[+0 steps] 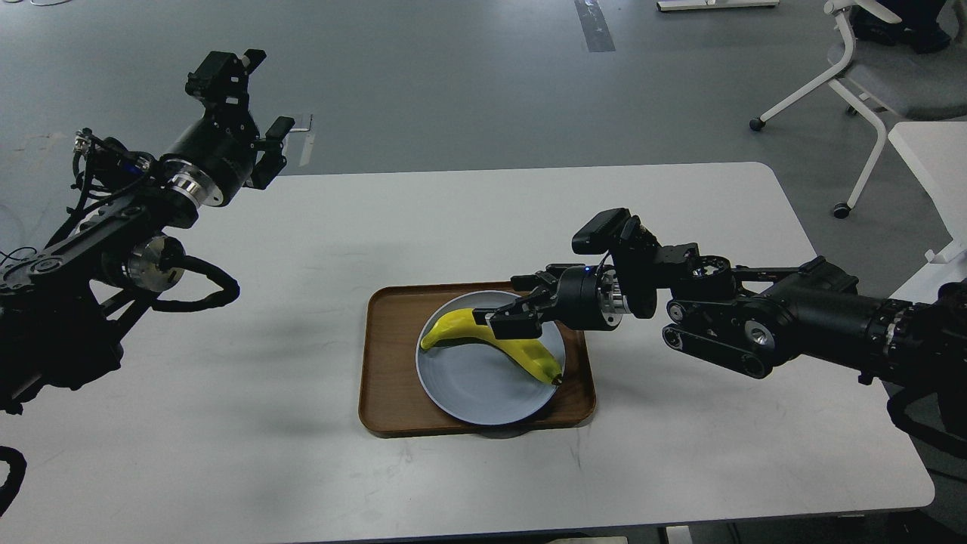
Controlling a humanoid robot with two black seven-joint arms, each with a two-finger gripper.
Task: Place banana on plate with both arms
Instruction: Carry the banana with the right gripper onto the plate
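The plate (483, 381) sits inside a brown wooden tray (389, 363) near the middle of the white counter (302, 453). The banana (453, 326) lies across the plate's far half, its greenish stem end over the plate's left rim and its dark tip toward the plate's right rim. The right gripper (505, 321) reaches in from the right of the plate, low over it, and its fingers (517, 328) are open above the banana's middle. The left gripper (253, 98) hangs high and well apart from the plate, off to its far left above the counter's back edge; its fingers are spread wide and grasp nothing. Beyond the counter, far to the plate's right, a white office chair (861, 75) stands on the grey floor.
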